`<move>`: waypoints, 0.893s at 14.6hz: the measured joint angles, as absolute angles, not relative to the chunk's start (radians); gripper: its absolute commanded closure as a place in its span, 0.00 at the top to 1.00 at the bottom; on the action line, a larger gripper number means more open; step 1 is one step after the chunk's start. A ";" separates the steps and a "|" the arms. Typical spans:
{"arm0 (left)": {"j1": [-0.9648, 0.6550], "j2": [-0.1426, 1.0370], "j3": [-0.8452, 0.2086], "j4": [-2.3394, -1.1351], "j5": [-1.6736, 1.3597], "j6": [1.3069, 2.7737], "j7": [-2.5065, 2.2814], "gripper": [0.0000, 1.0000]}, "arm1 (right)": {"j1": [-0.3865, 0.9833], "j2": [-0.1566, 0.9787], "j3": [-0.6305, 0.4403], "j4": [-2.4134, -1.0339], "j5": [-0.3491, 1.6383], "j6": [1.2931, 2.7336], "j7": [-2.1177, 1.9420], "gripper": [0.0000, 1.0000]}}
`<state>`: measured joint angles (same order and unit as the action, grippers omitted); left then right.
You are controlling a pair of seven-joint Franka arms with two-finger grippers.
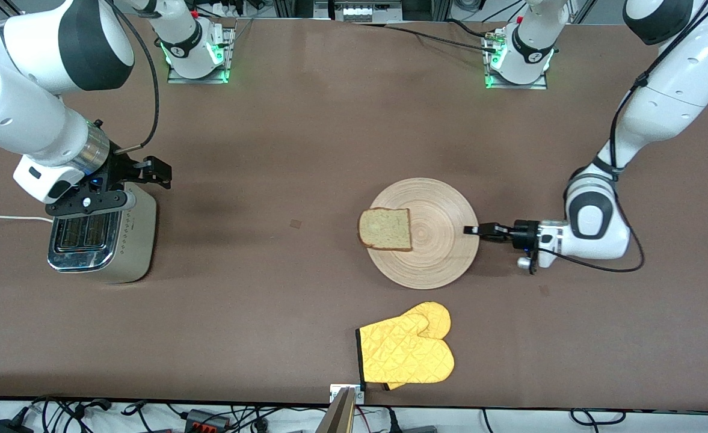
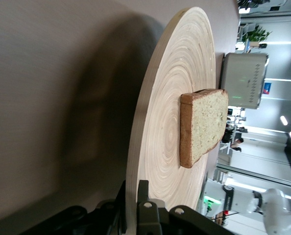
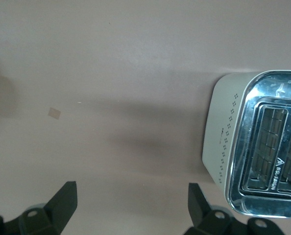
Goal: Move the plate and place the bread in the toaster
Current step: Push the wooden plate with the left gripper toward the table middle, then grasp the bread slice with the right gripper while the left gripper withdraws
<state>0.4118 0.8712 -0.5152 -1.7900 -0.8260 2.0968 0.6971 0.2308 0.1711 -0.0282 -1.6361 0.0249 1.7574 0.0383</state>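
On brown table (image 1: 305,150): left hand (image 1: 471,230) pinches plate (image 1: 444,252) rim (bread (image 1: 385,229) aboard); right hand (image 1: 149,171) spread above toaster (image 1: 104,237).

bare table (image 1: 257,228) between toaster (image 1: 104,240), plate (image 1: 435,240)

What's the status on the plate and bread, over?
Left pincer shut on round tan wooden plate rim. Right pincer open over silver two-slot toaster. Brown-crusted bread slice on plate. Path clear.
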 measured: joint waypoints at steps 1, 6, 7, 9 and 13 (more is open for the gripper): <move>0.384 0.871 -0.522 -1.801 -0.844 2.121 0.697 0.01 | 0.238 0.173 -0.028 -1.636 0.028 1.765 0.038 1.00; 0.265 0.871 -0.523 -1.818 -0.905 2.170 0.696 0.32 | 0.296 0.229 -0.026 -1.638 0.059 1.803 0.043 1.00; 0.256 0.871 -0.524 -1.819 -0.907 2.170 0.696 0.68 | 0.299 0.247 -0.026 -1.639 0.072 1.805 0.043 1.00; 0.256 0.871 -0.525 -1.819 -0.909 2.169 0.696 1.00 | 0.299 0.286 -0.027 -1.640 0.085 1.809 0.043 1.00; 0.279 0.860 -0.525 -1.815 -0.909 2.164 0.700 1.00 | 0.299 0.349 -0.028 -1.641 0.133 1.811 0.044 1.00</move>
<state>0.2791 0.8599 -0.5246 -1.8155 -0.9086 2.1643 0.6995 0.2986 0.3486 -0.0282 -1.6413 0.1333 1.8110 0.0444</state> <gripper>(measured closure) 0.476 0.000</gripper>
